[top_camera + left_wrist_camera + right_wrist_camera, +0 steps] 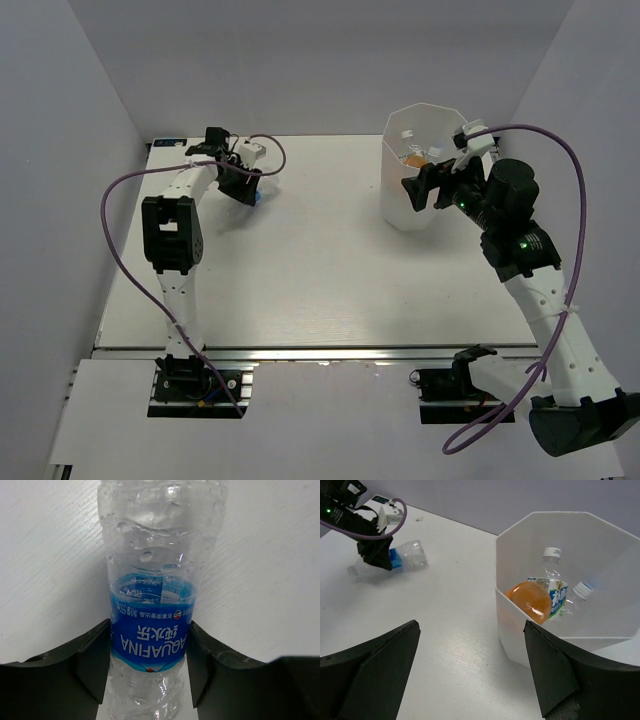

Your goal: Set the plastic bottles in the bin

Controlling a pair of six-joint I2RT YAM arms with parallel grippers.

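A clear plastic bottle with a blue label (150,630) lies on the white table at the far left. It also shows in the top view (258,196) and the right wrist view (405,555). My left gripper (150,652) is shut on it, with both fingers pressed against the label. The white faceted bin (400,205) stands at the far right. It holds a short orange bottle (530,602), a bottle with a green-white label (555,592) and a clear bottle (580,592). My right gripper (471,627) is open and empty, held above the table beside the bin's near-left wall.
A small flat label (165,143) sits at the table's far left corner. Purple cables (115,215) loop off both arms. Grey walls close in the table on the left, back and right.
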